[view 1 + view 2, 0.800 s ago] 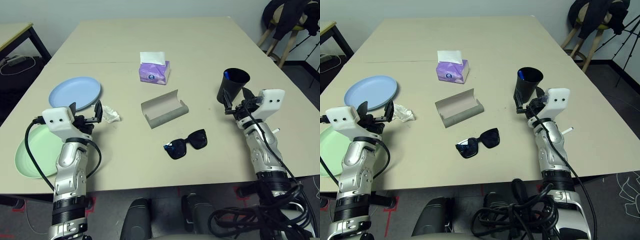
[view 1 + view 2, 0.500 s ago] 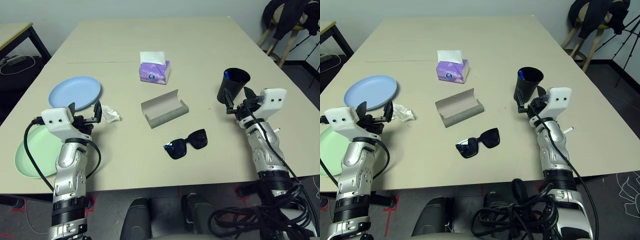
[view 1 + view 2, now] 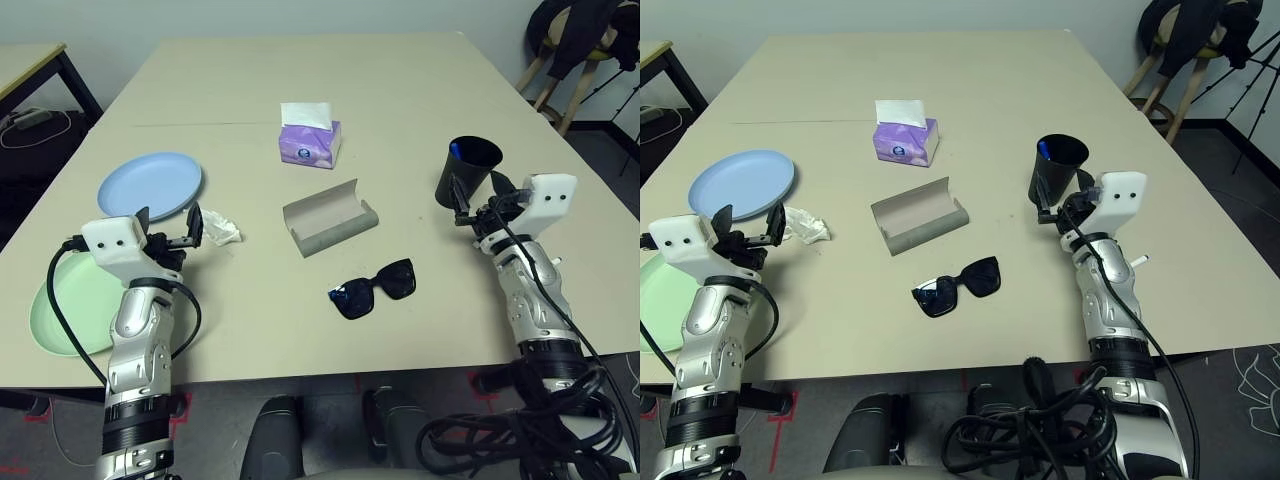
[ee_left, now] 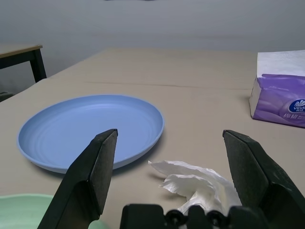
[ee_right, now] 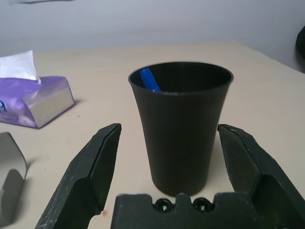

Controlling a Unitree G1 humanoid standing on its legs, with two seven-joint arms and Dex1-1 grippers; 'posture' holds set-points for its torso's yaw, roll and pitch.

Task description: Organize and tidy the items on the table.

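Note:
My left gripper [image 3: 172, 222] stands open just short of the crumpled white tissue [image 4: 198, 183], which lies beside the pale blue plate [image 3: 150, 185]. The pale green plate [image 3: 70, 305] sits by my left forearm at the table's edge. My right gripper [image 3: 478, 190] is open, its fingers either side of the black cup [image 5: 181, 124] without touching it; a blue pen [image 5: 150, 80] stands inside. The grey glasses case [image 3: 328, 217] lies open mid-table, with the black sunglasses [image 3: 373, 288] in front of it. The purple tissue box [image 3: 308, 140] sits further back. A white pen [image 3: 1137, 261] lies by my right forearm.
A smaller dark-legged table [image 3: 30, 65] stands off the far left corner. A stool draped with dark clothing [image 3: 575, 40] is at the back right. The beige table [image 3: 300, 70] stretches bare behind the tissue box. Cables hang below the front edge.
My right gripper has drifted slightly to the right beside the cup. The left arm and the items have not moved.

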